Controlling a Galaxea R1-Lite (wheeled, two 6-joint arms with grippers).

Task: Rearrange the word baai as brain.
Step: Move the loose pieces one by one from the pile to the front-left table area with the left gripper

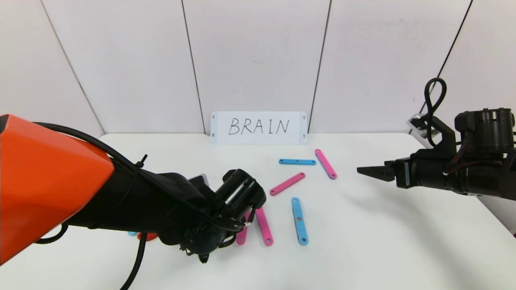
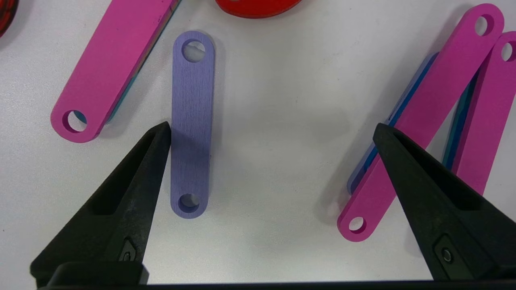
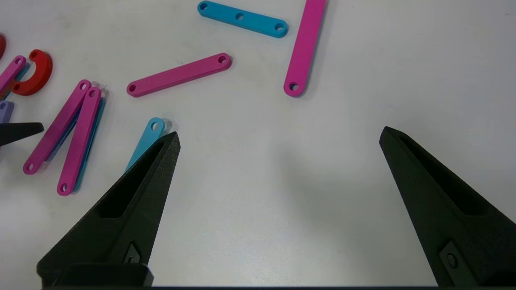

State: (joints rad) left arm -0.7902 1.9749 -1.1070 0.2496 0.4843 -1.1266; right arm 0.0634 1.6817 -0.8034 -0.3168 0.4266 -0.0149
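Left hand (image 2: 270, 133) spread wide over a flat, matte purple strip (image 2: 191, 125) with round-holed ends; right hand (image 3: 278, 137) open above the smooth worktop (image 3: 322, 181), seemingly idle.

The left gripper (image 2: 271, 131) hangs wide open low over the table (image 1: 383, 241). Between its fingers lies bare surface and a purple strip (image 2: 192, 125), which sits just beside one fingertip. Crowding the other finger are stacked pink strips (image 2: 419, 125) (blue ones under them). Another pink strip (image 2: 113, 68) and a red curve (image 2: 258, 8) close off the space ahead. Below the open right gripper (image 3: 278, 137) the table is bare; a blue strip (image 3: 147, 139) lies beside one finger.
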